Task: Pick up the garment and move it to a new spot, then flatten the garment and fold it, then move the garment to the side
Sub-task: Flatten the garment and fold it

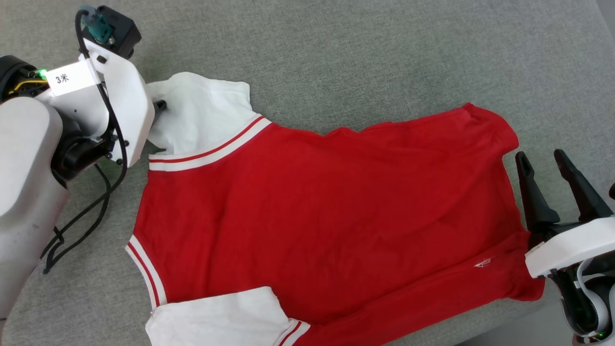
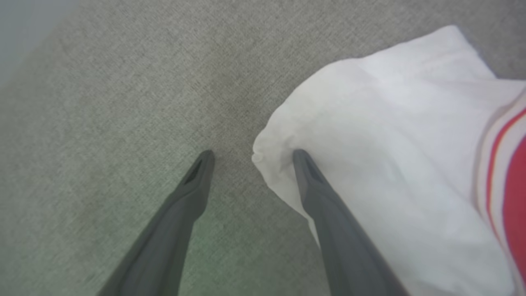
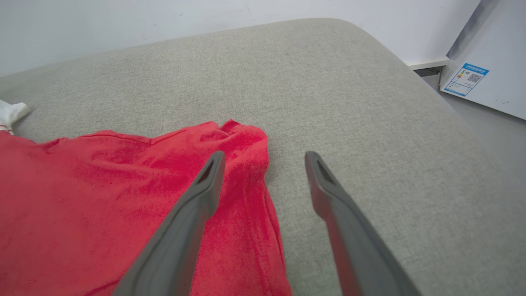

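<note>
The garment lies spread on the grey cushion, plain red side up, with white sleeves at the left and striped trim. My left gripper is at the far white sleeve, mostly hidden behind its own wrist. In the left wrist view the left gripper is open, one finger resting on the sleeve's edge and the other over bare cushion. My right gripper stands open beside the red hem. In the right wrist view the right gripper straddles the hem corner, holding nothing.
The grey cushion stretches bare beyond the garment, and its front edge runs at the lower right. A black cable hangs from my left arm. Past the cushion's far corner stand a white wall and a white box with a blue label.
</note>
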Robot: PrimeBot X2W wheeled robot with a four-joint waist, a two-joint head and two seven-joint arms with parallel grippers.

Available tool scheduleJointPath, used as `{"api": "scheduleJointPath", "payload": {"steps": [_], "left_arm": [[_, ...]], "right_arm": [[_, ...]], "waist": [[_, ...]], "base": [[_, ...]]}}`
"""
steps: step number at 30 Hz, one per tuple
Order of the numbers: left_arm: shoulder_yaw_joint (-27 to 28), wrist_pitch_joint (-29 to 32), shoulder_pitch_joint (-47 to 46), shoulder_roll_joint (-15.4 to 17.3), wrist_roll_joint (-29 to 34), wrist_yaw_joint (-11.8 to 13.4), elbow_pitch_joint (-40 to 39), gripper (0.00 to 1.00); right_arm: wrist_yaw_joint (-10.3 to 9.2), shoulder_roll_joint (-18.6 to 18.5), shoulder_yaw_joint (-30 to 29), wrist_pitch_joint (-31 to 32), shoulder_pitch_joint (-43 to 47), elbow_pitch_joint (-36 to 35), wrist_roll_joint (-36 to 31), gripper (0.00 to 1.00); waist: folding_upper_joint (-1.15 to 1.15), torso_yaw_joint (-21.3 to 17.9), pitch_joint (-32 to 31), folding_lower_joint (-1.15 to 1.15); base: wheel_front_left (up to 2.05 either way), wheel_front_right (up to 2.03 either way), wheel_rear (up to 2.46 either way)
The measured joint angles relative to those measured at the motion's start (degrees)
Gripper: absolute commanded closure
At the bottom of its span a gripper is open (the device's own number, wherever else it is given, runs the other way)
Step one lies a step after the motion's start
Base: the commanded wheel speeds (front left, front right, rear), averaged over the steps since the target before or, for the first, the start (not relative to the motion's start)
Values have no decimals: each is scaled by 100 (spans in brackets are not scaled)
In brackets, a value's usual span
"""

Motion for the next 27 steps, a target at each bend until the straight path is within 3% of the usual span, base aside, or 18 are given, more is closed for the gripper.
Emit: {"api": "scheduleJointPath", "payload": {"steps": [5, 6, 7, 8, 18, 23, 27], "left_arm": [[-103, 20, -50, 4, -43, -15, 144, 0], [-118, 27, -53, 3, -76, -15, 152, 40], [-140, 2, -53, 2, -104, -15, 154, 87], [-159, -68, -51, -1, -135, -15, 152, 100], [-227, -1291, 55, -182, -120, -23, 380, 100], [-249, -1912, 77, -202, -172, -23, -4, 100], [-392, -2288, 245, -149, -147, -24, -508, 100]], "right_arm": [[0, -4, 97, -38, -27, 63, 54, 0], [0, -9, 105, -41, -36, 68, 59, 0], [0, -14, 114, -52, -43, 71, 62, 0], [0, -21, 119, -56, -51, 78, 74, 0], [0, -458, 133, 368, -83, -20, 47, 0], [0, -888, 182, 1073, -139, -113, 31, 0], [1, -1373, 352, 2026, -164, -165, 116, 0]], "waist": [[0, -24, 53, 0], [0, -23, 57, 0], [0, -22, 59, 0], [0, -18, 57, 0], [0, 242, -250, 0], [0, 495, -470, -1], [0, 772, -621, -1]], "base": [[0, 0, 0], [0, 0, 0], [0, 0, 0], [0, 0, 0], [0, 0, 0], [0, 0, 0], [0, 0, 0]]}}
